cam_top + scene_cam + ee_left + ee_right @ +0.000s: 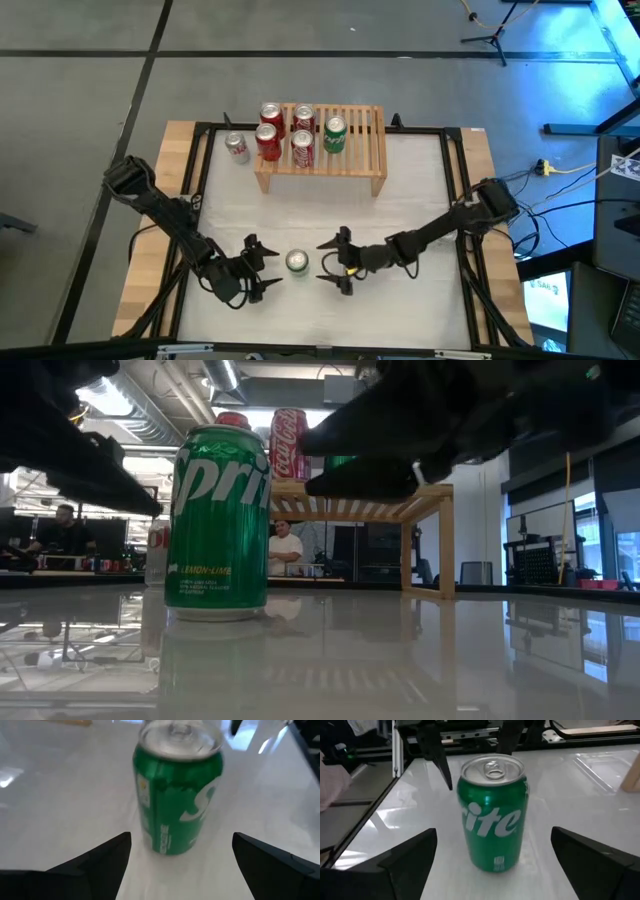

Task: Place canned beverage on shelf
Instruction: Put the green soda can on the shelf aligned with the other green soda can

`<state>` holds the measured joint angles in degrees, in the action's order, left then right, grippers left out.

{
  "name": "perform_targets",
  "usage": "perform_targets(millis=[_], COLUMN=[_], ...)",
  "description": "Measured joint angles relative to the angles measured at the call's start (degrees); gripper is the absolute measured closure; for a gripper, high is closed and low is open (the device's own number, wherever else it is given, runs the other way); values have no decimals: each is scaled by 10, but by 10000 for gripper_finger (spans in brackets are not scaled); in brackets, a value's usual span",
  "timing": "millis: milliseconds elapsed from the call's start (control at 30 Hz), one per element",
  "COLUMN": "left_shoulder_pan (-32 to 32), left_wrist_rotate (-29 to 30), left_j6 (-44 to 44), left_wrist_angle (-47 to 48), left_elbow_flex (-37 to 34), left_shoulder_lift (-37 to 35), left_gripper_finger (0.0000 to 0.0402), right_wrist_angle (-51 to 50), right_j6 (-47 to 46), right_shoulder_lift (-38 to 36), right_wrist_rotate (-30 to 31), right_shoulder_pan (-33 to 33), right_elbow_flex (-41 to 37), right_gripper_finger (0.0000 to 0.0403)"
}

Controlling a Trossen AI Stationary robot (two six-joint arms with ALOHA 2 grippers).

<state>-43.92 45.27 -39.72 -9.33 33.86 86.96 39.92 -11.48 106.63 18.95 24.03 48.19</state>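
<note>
White table (420,200), upright green can (297,262) between open end effectors.

**White worktop, wooden shelf and cans**

The glossy white worktop (420,200), edged by pale wood, carries a low slatted wooden shelf (365,150) at its far side. Directly on the worktop stand a green Sprite can (297,262), upright near the front edge, and a red-and-silver can (237,147) just beside the shelf. On the slats stand four red cans and a green one.
</note>
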Motion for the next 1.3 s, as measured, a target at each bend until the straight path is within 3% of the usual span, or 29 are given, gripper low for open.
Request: perform_targets(millis=[167, 1200, 1300], left_shoulder_pan=[8, 26, 26], left_wrist_rotate=[18, 19, 17], left_j6=[29, 59, 59], left_wrist_angle=[-16, -32, -33], left_elbow_flex=[-5, -5, -5], left_shoulder_lift=[0, 0, 0], left_gripper_finger=[65, 65, 65], right_wrist_angle=[38, 30, 30], right_j6=[9, 75, 75], right_shoulder_lift=[38, 165, 170], right_wrist_rotate=[-32, -49, -49], right_shoulder_pan=[-18, -42, -42], right_elbow_flex=[18, 171, 176], right_gripper_finger=[17, 18, 35])
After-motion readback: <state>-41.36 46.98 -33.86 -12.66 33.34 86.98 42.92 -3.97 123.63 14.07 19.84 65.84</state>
